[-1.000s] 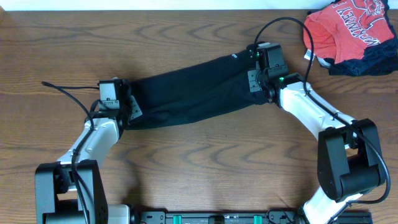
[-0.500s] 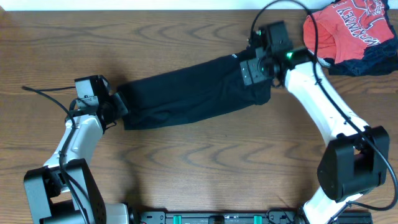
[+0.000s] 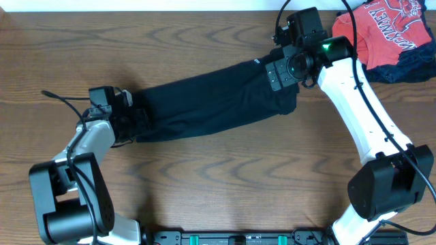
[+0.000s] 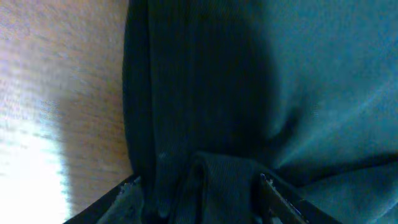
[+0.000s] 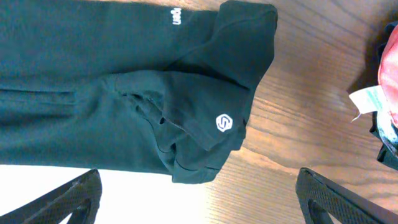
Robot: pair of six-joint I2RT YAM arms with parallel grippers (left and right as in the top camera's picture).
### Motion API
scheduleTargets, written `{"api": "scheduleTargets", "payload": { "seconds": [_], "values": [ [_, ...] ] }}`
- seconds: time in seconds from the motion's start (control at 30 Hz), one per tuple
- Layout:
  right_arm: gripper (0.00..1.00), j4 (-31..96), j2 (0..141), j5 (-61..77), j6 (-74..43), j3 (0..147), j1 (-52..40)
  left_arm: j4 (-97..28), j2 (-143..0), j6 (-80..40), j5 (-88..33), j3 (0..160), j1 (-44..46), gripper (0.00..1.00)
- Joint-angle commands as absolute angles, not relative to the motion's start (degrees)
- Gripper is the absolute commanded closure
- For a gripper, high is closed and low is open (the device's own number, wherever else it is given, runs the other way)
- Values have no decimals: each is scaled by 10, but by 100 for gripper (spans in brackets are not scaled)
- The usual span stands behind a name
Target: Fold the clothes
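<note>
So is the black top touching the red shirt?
Apart. The right wrist view shows bare table between the top and the shirt at its right edge.

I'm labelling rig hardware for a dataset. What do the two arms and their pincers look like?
The left arm and right arm have white link shells with bulky black joint housings. Thin black cables loop from each wrist. A green light glows on the right one. The right pincer has black fingers with a fine grid texture.
</note>
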State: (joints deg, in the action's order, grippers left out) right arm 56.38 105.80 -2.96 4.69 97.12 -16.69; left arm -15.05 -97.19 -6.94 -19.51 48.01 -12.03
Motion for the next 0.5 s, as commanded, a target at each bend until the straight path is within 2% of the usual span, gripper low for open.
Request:
{"api": "scheduleTargets", "payload": {
  "seconds": [0.0,0.2,0.27,0.33,0.4,0.47],
  "values": [
    [3,566,1054,-27,55,982,-165,-141,-1011,-56,-204,488,-126,39],
    [3,564,1054,-27,54,982,-165,-129,-1054,-58,-226,488,-125,41],
    [3,564,1054,-27,54,982,-165,-132,-1061,-58,-234,488,-125,59],
    [4,564,1054,-27,54,982,-165,-139,-1063,-55,-233,488,-126,85],
    [6,564,1054,-27,48,982,-165,-143,-1061,-53,-231,488,-134,94],
    [8,564,1054,-26,45,982,-165,-146,-1056,-54,-232,488,-145,94]
  ]
}}
